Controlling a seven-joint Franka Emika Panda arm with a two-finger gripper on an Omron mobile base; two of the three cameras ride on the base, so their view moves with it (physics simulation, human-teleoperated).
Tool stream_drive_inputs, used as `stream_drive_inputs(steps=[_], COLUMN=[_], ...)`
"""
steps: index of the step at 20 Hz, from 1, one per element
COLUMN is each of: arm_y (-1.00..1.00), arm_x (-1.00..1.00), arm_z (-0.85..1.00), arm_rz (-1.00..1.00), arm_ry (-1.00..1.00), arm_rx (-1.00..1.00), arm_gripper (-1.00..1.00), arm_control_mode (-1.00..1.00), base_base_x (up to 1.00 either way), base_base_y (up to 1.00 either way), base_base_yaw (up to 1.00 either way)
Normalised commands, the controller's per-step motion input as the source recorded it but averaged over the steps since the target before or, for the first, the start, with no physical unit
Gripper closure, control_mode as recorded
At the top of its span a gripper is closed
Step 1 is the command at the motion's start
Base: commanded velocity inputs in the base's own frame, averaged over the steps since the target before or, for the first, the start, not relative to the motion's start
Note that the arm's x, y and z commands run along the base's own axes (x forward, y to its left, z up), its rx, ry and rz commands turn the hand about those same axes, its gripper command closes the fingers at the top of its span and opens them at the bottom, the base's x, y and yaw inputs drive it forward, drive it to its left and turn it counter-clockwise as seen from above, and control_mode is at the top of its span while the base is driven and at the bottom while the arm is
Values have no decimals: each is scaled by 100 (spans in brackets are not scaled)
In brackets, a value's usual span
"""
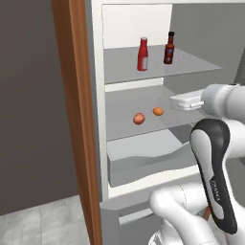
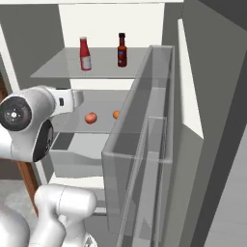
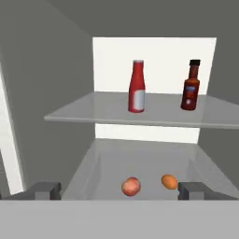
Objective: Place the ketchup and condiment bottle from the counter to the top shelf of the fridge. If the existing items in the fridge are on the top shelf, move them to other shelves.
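While the slim bright red ketchup bottle (image 3: 136,87) and dark black-capped condiment bottle (image 3: 191,86) stand upright on the grey top shelf (image 3: 93,108), the gripper (image 3: 119,190) hangs spread wide, empty. Both look light, rigid and probably slick; I'd grip their bodies.

Ketchup (image 3: 137,86) and condiment bottle (image 3: 190,85) upright, apart, on top shelf (image 3: 93,112). Pinkish fruit (image 3: 131,186), orange fruit (image 3: 169,181) on shelf below.

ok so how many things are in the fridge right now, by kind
bottles: 2, the ketchup and the condiment bottle, both upright on the top shelf
round fruits: 2, one pinkish-red, one orange, on the shelf below
total: 4
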Motion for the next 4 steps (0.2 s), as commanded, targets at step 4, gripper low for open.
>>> stream_drive_inputs(steps=[4], arm_y=[48], arm_x=[-100], arm_z=[-100], arm_rz=[2], arm_ry=[43], arm_rx=[-28], arm_gripper=[-100], arm_control_mode=[-100], base_base_x=[0], base_base_y=[0], base_base_yaw=[0])
